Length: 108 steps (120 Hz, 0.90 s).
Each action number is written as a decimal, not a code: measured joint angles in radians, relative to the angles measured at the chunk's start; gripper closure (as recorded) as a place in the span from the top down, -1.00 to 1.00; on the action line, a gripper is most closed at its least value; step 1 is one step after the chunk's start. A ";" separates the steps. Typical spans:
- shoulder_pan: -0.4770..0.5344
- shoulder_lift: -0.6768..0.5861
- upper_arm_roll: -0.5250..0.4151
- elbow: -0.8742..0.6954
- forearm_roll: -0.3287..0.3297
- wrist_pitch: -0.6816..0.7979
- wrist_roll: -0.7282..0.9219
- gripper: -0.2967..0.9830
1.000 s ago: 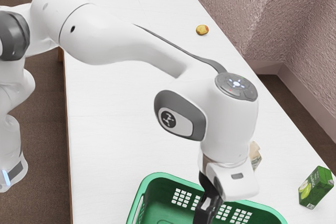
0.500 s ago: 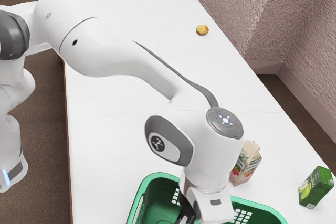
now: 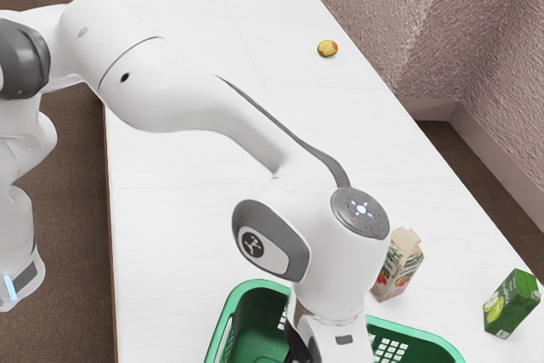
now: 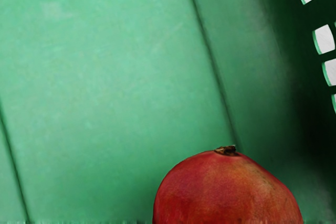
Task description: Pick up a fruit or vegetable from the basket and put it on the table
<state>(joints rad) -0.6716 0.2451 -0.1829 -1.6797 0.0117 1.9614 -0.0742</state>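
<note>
The black gripper (image 3: 297,348) reaches down into the green basket (image 3: 223,329) at the exterior view's bottom edge, its fingertips cut off by the frame. In the wrist view a red pomegranate (image 4: 227,192) with a brown crown lies on or just above the basket's green floor (image 4: 105,77), close under my hand. Whether the fingers touch it cannot be made out.
Beside the basket stand a beige carton (image 3: 398,265) and, farther to the exterior view's right, a green juice box (image 3: 510,303). A small yellow-red fruit (image 3: 327,48) lies on the white table (image 3: 187,210) at its far end.
My hand has moved down and toward the exterior view's left, deeper into the basket. The beige carton, earlier mostly hidden behind the arm, has come into sight.
</note>
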 joint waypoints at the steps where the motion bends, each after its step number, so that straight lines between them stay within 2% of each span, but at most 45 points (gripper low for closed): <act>1: 0.000 -0.001 0.000 -0.002 0.000 0.000 0.000 0.54; 108: 0.000 0.006 -0.015 -0.093 -0.016 0.070 -0.002 0.50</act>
<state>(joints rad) -0.6717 0.2507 -0.1979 -1.7723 -0.0039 2.0311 -0.0760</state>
